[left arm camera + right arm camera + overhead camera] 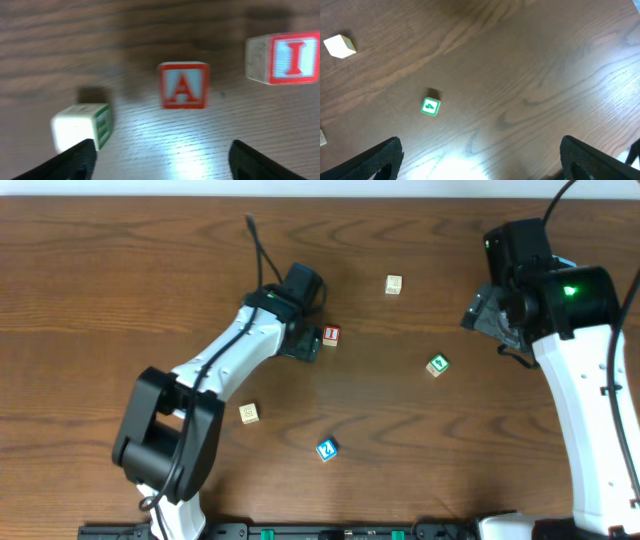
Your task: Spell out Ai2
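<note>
In the left wrist view a red "A" block (183, 85) stands on the table ahead of my open, empty left gripper (162, 160). A red "I" block (287, 57) lies to its right, apart from it. In the overhead view the "I" block (331, 336) sits just right of my left gripper (303, 343); the "A" block is hidden under the arm. A blue "2" block (326, 449) lies nearer the front. My right gripper (483, 315) is open and empty, high over bare table in the right wrist view (480, 160).
A white block with a green side (82, 127) sits by my left finger. A green block (437, 365) (430, 107), a cream block (394, 284) (340, 46) and a tan block (249, 413) lie scattered on the wooden table (120, 270).
</note>
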Action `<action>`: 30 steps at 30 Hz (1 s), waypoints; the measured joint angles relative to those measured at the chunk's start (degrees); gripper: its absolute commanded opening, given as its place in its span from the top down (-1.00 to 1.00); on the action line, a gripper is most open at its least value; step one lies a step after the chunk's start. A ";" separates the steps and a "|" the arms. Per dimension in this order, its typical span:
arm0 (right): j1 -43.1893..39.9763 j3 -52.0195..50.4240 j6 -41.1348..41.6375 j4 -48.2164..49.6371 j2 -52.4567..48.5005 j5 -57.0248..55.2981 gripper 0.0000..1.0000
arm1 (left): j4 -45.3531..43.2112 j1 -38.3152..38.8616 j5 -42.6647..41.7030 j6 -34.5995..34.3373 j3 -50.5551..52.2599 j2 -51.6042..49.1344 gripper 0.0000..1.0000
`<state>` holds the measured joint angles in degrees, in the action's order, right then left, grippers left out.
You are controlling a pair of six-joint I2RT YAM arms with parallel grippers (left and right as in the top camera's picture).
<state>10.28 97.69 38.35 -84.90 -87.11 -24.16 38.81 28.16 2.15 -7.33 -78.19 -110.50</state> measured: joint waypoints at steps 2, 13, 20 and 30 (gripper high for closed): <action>0.00 0.00 -0.04 -0.55 0.02 -0.02 -0.99 | -1.11 0.52 -0.33 0.92 0.00 -0.20 -0.37; 0.00 -0.02 -0.04 -2.27 0.02 -0.09 -0.98 | -4.81 0.61 -0.46 3.06 0.00 -1.20 -0.34; 0.00 -0.02 -0.04 -2.54 0.02 -0.09 -0.99 | -6.95 0.59 -0.42 3.10 0.00 -1.79 -0.33; 0.00 0.00 -0.04 -2.58 0.02 -0.07 -0.98 | -7.80 0.55 0.22 2.99 0.00 -1.79 -0.27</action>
<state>10.28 97.69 38.30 -87.48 -87.09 -24.23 31.00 28.71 2.37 -4.34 -78.19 -112.29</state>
